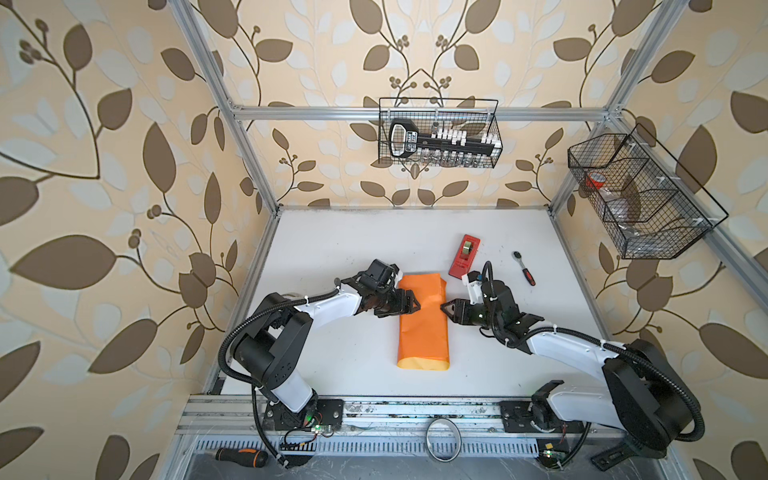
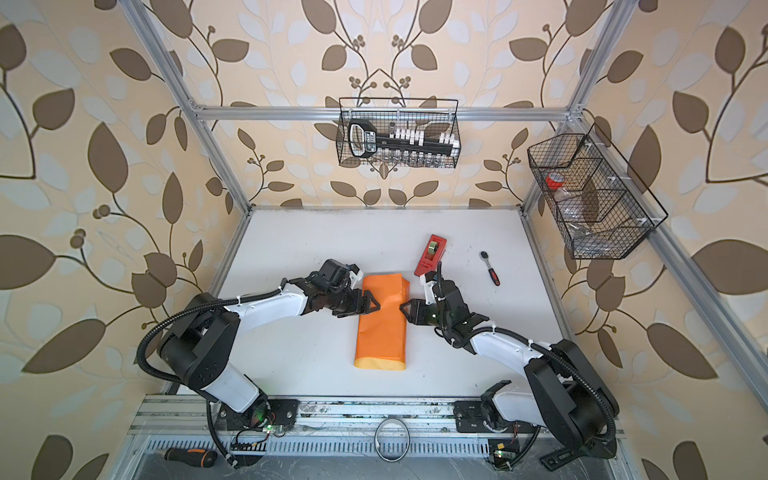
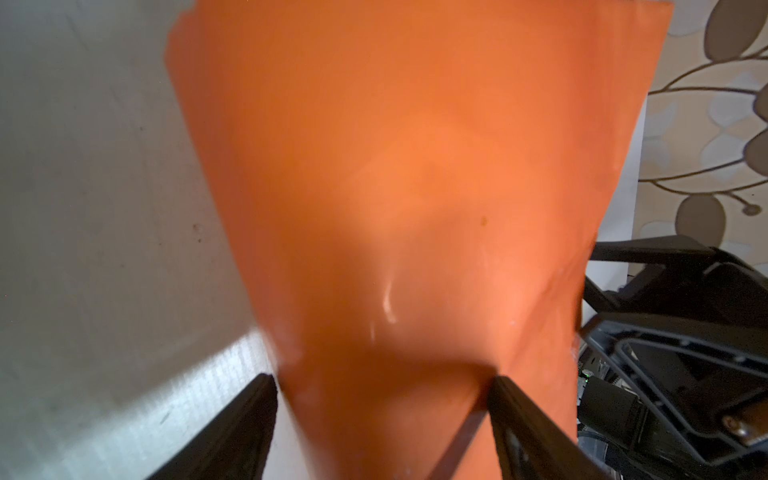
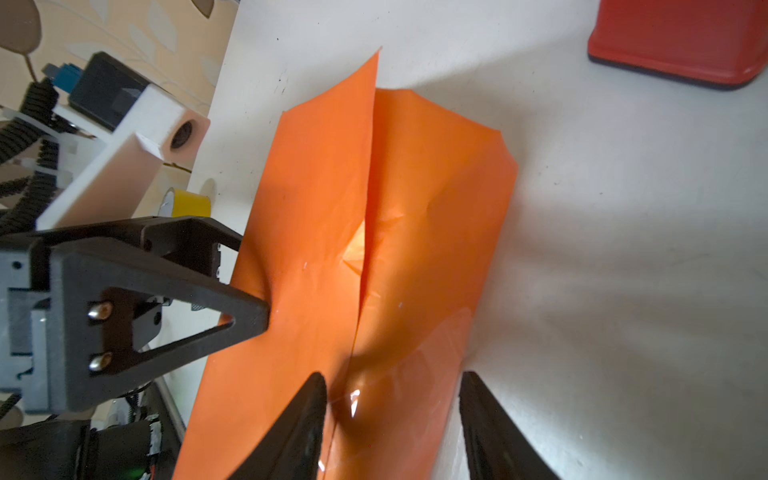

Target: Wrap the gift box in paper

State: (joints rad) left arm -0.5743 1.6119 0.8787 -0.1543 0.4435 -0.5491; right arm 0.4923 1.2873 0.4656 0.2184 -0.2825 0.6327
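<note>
- White table (image 1: 353, 249): left gripper (image 1: 412, 308) jaws wide apart, paper between them at its left edge
- right gripper (image 1: 445, 311) jaws partly apart, empty, at paper's right edge
- paper folded lengthwise mid-table, orange side out; gift box not visible
- red tape dispenser (image 1: 464, 255) near its far end

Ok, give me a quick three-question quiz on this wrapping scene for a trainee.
1. True or false: the red tape dispenser stands on the table, off the paper.
2. Which touches the paper? A ratchet, B wire basket, C left gripper.
3. Fill in: the paper's upward face is ___.
Key: 1 true; 2 C; 3 orange.
</note>
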